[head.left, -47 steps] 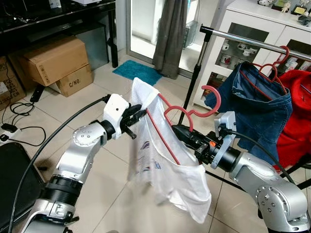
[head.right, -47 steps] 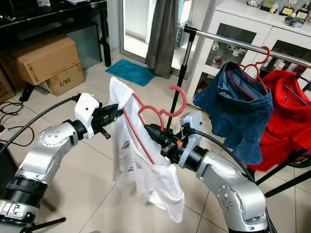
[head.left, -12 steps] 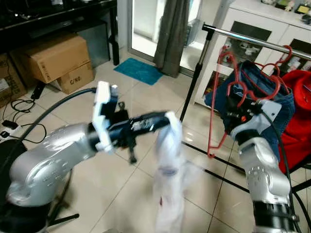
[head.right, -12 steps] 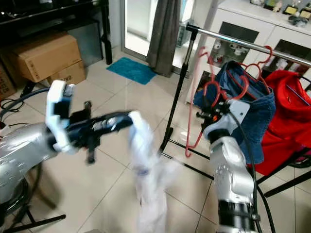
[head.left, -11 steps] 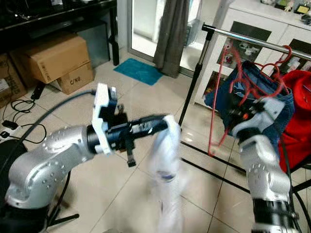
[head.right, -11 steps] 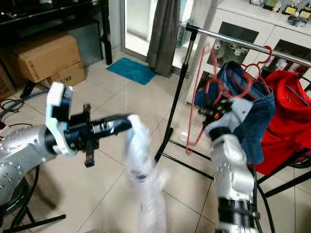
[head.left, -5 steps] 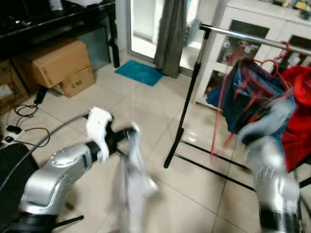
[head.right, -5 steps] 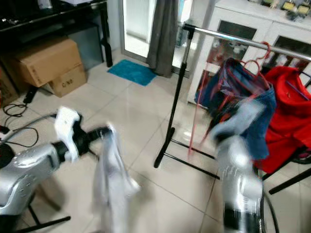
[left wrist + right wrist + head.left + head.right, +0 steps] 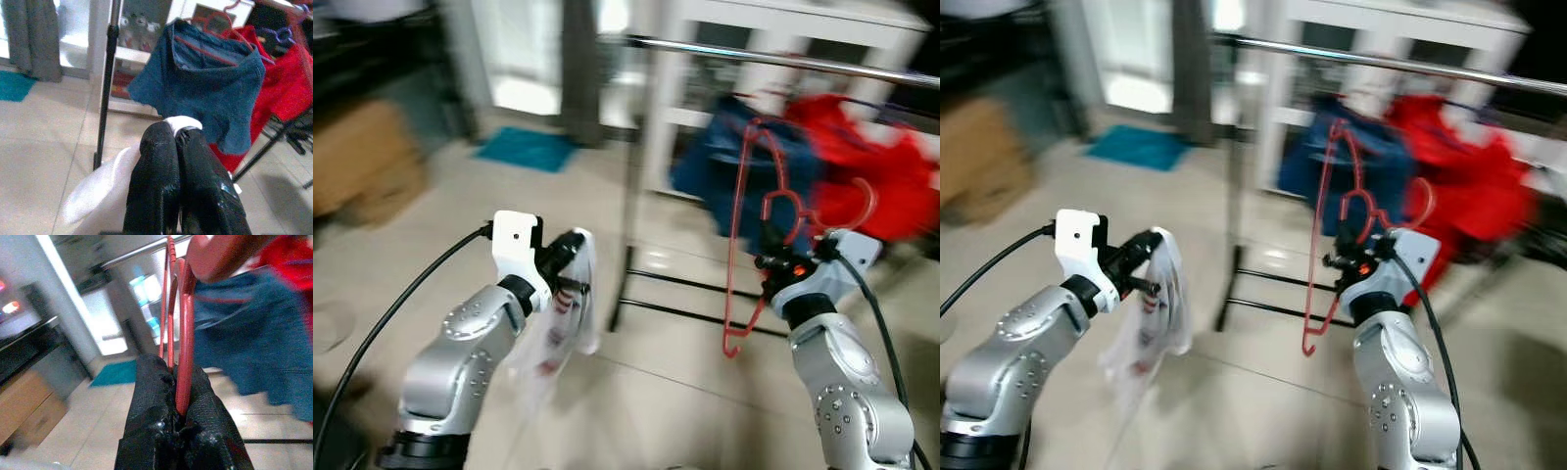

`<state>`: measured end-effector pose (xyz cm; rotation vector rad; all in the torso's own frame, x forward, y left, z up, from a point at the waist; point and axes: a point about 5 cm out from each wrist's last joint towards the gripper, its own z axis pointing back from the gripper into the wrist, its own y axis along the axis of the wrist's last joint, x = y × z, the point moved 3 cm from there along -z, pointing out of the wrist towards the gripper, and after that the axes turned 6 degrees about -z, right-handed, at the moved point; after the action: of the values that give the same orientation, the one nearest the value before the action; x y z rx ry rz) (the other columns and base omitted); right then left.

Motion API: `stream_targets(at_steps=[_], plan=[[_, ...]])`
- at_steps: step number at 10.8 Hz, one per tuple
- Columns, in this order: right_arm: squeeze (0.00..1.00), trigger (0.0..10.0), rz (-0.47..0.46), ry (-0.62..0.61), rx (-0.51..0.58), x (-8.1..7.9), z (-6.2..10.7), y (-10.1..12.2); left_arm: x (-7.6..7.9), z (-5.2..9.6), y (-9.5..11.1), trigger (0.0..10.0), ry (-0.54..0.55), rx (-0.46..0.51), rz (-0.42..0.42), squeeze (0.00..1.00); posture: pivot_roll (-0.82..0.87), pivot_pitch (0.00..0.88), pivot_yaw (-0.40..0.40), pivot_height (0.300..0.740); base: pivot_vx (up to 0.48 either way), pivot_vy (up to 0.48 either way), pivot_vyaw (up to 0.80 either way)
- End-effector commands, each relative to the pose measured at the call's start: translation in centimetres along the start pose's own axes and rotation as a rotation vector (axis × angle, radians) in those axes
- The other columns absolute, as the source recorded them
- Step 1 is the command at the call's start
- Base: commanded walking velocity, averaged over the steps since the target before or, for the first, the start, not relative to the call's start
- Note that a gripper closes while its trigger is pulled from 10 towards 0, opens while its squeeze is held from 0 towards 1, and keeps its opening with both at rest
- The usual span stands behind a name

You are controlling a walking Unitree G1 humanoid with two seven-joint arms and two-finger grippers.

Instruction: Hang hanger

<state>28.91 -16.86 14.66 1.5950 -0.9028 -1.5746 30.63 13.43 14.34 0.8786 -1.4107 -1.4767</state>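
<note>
Head views motion-blurred: garments on the rail (image 9: 783, 61) read only as a blue smear (image 9: 744, 166) and a red smear (image 9: 862, 166). Brown shapes (image 9: 362, 162) at left indistinct. Red hanger (image 9: 182, 333) cut off at wrist view's top edge.

Our left gripper (image 9: 177, 139) pinches a white cloth (image 9: 105, 188) between closed fingers; beyond the tips hang a blue garment (image 9: 210, 88) and a red one (image 9: 281, 83).

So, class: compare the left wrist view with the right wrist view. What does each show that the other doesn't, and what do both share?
Left wrist view: the left gripper shut on a white garment, with the rack's black pole behind. Right wrist view: the right gripper shut on a red hanger, under the rail. Both: the blue garment, red clothing, a teal mat and tiled floor.
</note>
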Motion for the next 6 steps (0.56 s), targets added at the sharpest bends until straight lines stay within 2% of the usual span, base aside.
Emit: stream_targets(at_steps=[1, 3, 4, 6], plan=[[0.00, 10.0, -0.028, 0.014, 0.046, -0.6, -0.2, 1.0, -0.3, 0.0, 1.2, 10.0, 0.047, 0.070, -0.023, 0.00, -0.14, 0.000, -0.032, 0.740, 0.000, 0.000, -0.80], [0.00, 10.0, -0.078, -0.020, 0.107, -0.3, -0.7, 1.7, 0.0, -0.4, 0.8, 10.0, 0.046, 0.045, -0.040, 0.00, -0.14, 0.000, -0.038, 0.740, 0.000, 0.000, -0.80], [0.00, 10.0, -0.155, -0.046, 0.124, -0.2, -0.9, 2.0, 0.1, -0.5, 1.0, 10.0, 0.046, 0.048, -0.042, 0.00, -0.13, 0.000, -0.046, 0.740, 0.000, 0.000, -0.80], [0.00, 10.0, -0.159, -0.037, 0.079, -0.4, -1.3, 1.2, 0.0, -0.5, 0.6, 10.0, 0.075, 0.013, -0.087, 0.00, -0.12, 0.000, -0.057, 0.740, 0.000, 0.000, -0.80]])
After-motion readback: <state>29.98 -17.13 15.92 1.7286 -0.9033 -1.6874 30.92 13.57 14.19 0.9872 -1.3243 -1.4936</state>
